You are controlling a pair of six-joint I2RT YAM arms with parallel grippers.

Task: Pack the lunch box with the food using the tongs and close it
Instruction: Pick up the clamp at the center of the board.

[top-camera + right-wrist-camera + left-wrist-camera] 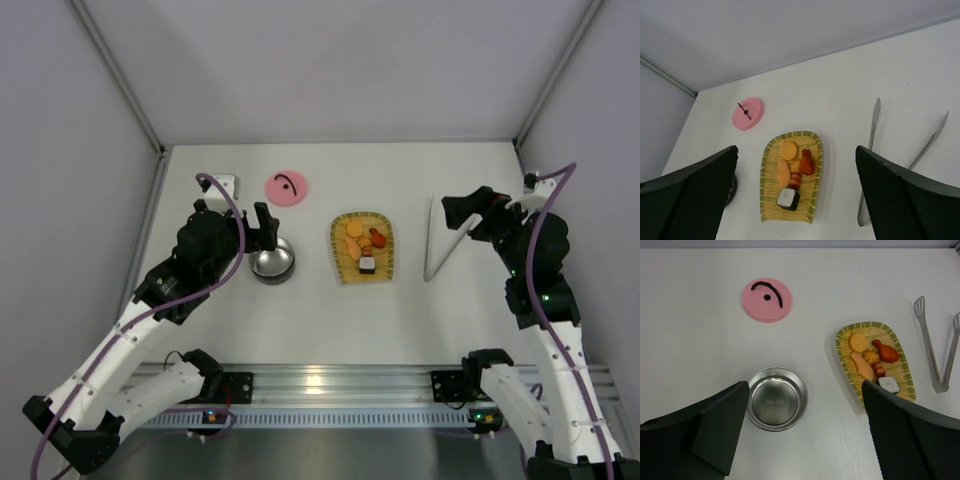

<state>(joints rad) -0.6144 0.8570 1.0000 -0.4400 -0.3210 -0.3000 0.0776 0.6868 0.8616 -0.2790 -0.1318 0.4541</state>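
Packing has not been begun: the lunch box (777,402) is seen bare inside, the lid (766,300) is laid flat apart from it, and every piece of food (871,357) is kept on the tray (844,342). The step in hand is judged to be the very first, the fetching of the tongs (870,150), which are left untouched on the surface (700,365).

The left claw (805,390) is held spread wide, nothing gripped, nothing touched. The lunch box is found directly beneath it, framed between its fingers (715,430); the lid is placed beyond it and a little to its left, the tray off to its right, the tongs farther right again.

The right claw (796,150) is likewise released wide and empty, poised above the surface. The tray is seen ahead of it, while the tongs are spread in a V just below, toward its right finger (910,200), one arm partly hidden behind that finger.

What is called for next, by this reading: the right claw is to be lowered over the tongs, and both thin arms are to be taken between the fingers so that they can be squeezed. A low, careful pinch will be needed, since the tongs are lying flat and slim against the surface. Only then can a piece be lifted from the tray and carried toward the lunch box.
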